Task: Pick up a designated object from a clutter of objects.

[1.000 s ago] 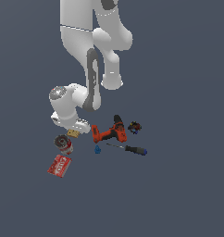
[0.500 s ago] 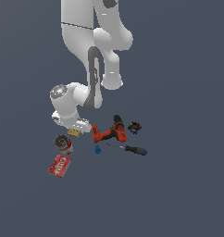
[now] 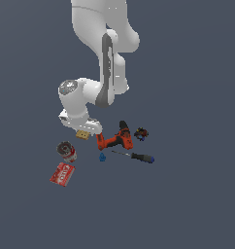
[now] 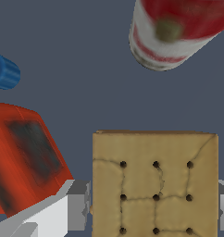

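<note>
no text can be read: the red box (image 3: 62,174) shows only pale blurred marks, and the can's (image 4: 176,30) label is illegible.

Tan block (image 3: 82,134) under the arm's hand (image 3: 83,127); drill (image 3: 114,139) beside

The only thing apart from the task is the ground (image 3: 197,204), a flat, plain surface of dark slate blue-grey. In the exterior view it fills the picture from edge to edge in one even tone. In the wrist view the same matte ground (image 4: 77,55) shows as a smooth, unmarked backdrop.
</note>
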`<state>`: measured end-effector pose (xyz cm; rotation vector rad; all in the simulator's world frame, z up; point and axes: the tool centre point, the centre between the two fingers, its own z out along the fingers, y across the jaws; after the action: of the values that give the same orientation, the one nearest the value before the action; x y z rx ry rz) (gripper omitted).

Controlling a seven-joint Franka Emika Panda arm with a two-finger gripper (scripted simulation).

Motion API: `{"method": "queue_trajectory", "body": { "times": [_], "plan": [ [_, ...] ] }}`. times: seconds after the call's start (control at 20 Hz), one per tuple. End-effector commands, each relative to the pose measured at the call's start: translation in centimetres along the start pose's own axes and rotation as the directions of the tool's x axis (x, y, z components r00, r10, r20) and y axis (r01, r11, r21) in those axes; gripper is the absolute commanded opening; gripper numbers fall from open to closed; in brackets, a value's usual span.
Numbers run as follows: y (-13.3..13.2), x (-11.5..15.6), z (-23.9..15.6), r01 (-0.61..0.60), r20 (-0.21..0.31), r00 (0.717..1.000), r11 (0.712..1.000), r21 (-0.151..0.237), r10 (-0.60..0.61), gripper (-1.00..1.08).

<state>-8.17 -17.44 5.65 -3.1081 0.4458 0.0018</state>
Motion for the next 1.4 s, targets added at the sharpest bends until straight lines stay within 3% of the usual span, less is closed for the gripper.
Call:
{"method": "queue_trajectory", "body": {
  "times": [0.0,1.35],
  "plan": [
    [-1.3,-0.5,-1.6,0.000,-0.001,1.000,1.000,0.000,0.000,-1.00],
    [-20.5,-7.5,-24.0,0.001,-0.003,1.000,1.000,-0.007,-0.001,-1.00]
  ]
}}
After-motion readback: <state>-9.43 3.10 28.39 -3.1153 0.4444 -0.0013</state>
